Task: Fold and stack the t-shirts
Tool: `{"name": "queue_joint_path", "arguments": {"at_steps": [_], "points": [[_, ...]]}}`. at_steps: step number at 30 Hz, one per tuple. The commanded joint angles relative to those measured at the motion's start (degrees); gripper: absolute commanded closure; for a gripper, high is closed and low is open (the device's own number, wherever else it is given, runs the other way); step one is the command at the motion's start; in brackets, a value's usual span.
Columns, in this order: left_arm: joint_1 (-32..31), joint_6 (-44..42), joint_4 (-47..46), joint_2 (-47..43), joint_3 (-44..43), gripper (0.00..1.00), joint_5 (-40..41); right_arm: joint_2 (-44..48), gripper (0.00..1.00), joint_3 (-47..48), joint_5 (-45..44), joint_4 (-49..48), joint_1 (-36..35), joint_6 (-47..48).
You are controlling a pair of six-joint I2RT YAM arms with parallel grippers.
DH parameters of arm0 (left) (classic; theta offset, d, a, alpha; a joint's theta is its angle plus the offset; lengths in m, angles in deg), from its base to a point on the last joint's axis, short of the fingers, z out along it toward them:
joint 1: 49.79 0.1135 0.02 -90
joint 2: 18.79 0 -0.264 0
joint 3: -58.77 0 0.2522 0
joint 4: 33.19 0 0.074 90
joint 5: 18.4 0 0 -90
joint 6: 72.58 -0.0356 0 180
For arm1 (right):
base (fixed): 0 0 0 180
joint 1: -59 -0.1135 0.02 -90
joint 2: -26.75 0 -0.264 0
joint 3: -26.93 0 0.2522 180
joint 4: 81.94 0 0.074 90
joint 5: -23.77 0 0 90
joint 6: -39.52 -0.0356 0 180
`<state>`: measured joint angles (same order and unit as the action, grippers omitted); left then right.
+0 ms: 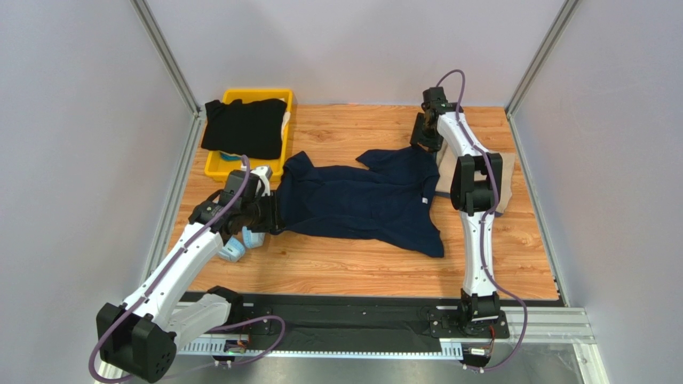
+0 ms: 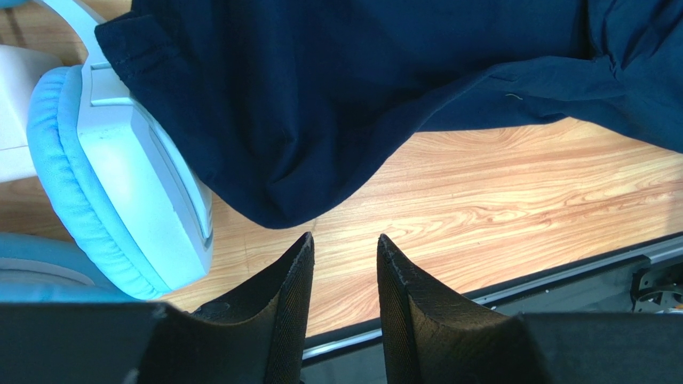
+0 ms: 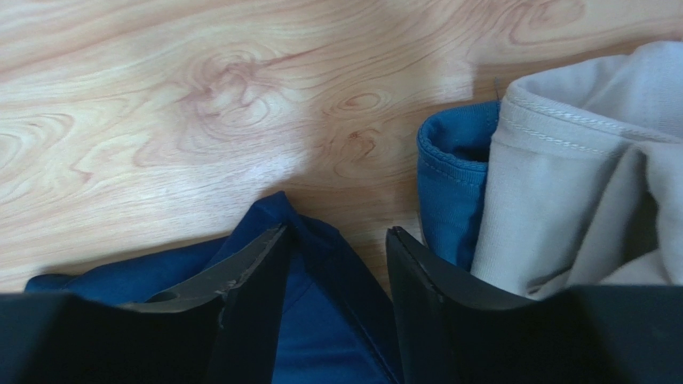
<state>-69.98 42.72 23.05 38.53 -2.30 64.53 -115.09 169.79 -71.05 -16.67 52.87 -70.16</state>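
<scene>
A dark navy t-shirt lies spread and rumpled across the middle of the wooden table. A black t-shirt is draped over the yellow bin at the back left. A tan t-shirt lies at the right, partly under the right arm. My left gripper sits at the navy shirt's left edge; in the left wrist view it is open over bare wood, the navy hem just beyond the tips. My right gripper is open at the shirt's far right corner, with a navy fold lying between its fingers.
Light blue headphones lie right beside the left gripper, large in the left wrist view. The yellow bin stands at the back left. The tan shirt bunches against a navy sleeve cuff beside the right finger. Metal frame rails border the table.
</scene>
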Motion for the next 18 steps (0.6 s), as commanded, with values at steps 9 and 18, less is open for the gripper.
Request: {"name": "queue_joint_path", "arguments": {"at_steps": [9,18], "points": [[-0.21,1.24,-1.87,-0.89,0.37,0.59,-1.72,5.33,1.00,-3.75,0.51,-2.27,0.77,0.44],[-0.21,1.95,-3.63,-0.02,0.90,0.59,-3.39,20.62,1.00,-18.24,4.03,-6.41,-0.37,-0.97]]}}
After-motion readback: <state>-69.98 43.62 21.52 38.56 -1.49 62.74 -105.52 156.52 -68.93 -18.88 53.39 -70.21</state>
